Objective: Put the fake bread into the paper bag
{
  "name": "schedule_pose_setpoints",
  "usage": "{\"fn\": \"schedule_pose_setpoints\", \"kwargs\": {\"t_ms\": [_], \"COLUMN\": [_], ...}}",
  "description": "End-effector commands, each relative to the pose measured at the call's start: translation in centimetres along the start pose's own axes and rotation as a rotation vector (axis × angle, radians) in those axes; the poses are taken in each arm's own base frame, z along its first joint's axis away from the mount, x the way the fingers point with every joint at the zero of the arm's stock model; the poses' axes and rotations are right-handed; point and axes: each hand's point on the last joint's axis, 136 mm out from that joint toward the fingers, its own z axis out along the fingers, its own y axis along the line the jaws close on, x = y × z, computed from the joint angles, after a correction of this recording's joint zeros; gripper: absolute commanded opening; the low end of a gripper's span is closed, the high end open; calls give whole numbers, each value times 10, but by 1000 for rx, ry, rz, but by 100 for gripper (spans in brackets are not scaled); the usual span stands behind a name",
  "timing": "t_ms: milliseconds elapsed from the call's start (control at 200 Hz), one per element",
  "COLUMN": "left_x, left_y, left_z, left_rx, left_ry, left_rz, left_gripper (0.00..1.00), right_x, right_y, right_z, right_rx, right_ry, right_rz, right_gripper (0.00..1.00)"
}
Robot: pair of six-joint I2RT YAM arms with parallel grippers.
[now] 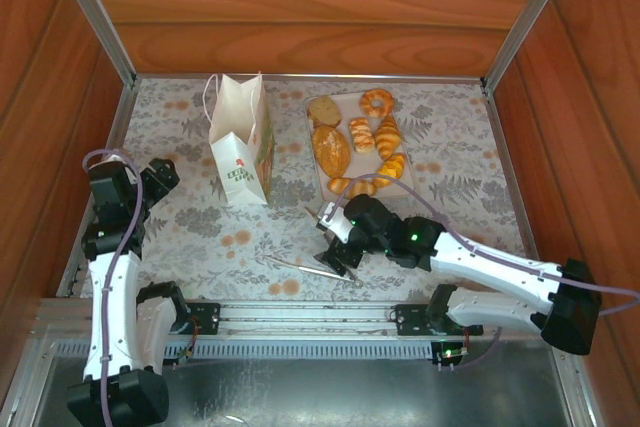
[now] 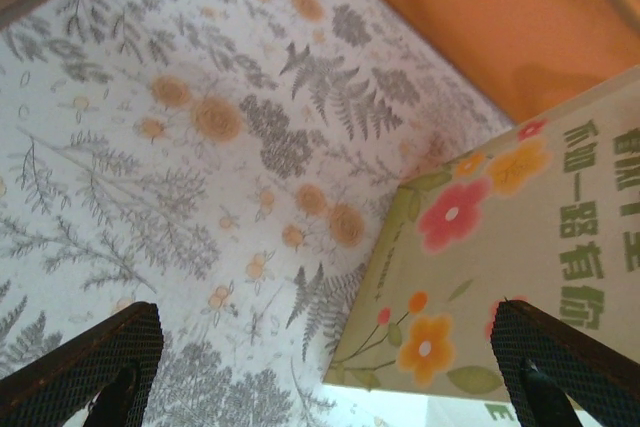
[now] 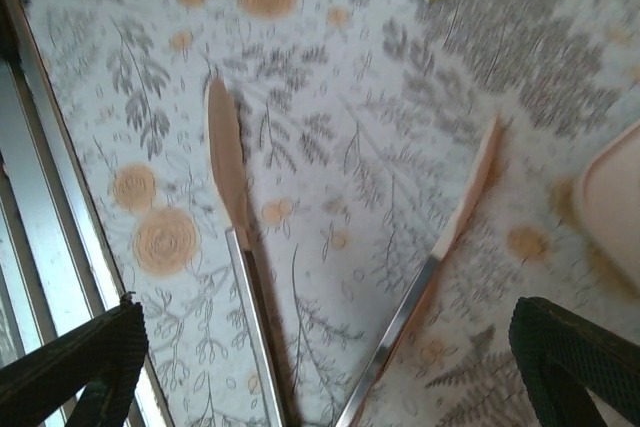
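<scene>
Both arms are hovering with jaws spread wide, gripping nothing: left gripper (image 1: 160, 175) beside the upright paper bag (image 1: 240, 147), right gripper (image 1: 332, 239) just before the tray (image 1: 348, 107). Fake bread (image 1: 332, 150) is lying on that tray, right of the bag. Metal tongs (image 3: 240, 247) are lying beneath the right gripper.

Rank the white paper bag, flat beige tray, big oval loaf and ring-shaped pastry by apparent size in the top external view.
1. flat beige tray
2. white paper bag; it stands upright, nearer the camera, so this gap is unsure
3. big oval golden-brown loaf
4. golden ring-shaped pastry
</scene>
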Motion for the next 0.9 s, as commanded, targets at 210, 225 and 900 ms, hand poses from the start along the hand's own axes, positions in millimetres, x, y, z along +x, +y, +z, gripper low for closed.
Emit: {"fn": "schedule_pose_setpoints", "kwargs": {"t_ms": [210, 225, 900], "left_x": [-22, -22, -26], "left_y": [-2, -2, -4], "left_z": [1, 1, -1], "left_rx": [-1, -1, 2], "left_ry": [-94, -94, -116], "left_rz": [24, 25, 46], "left_gripper": [90, 90, 90], "right_x": [33, 33, 74], "right_y": [18, 19, 23], "right_z": [25, 26, 49], "right_rx": [62, 68, 106], "right_ry": [212, 217, 440], "right_rz": [134, 141, 256], "right_gripper": [100, 100, 100]}}
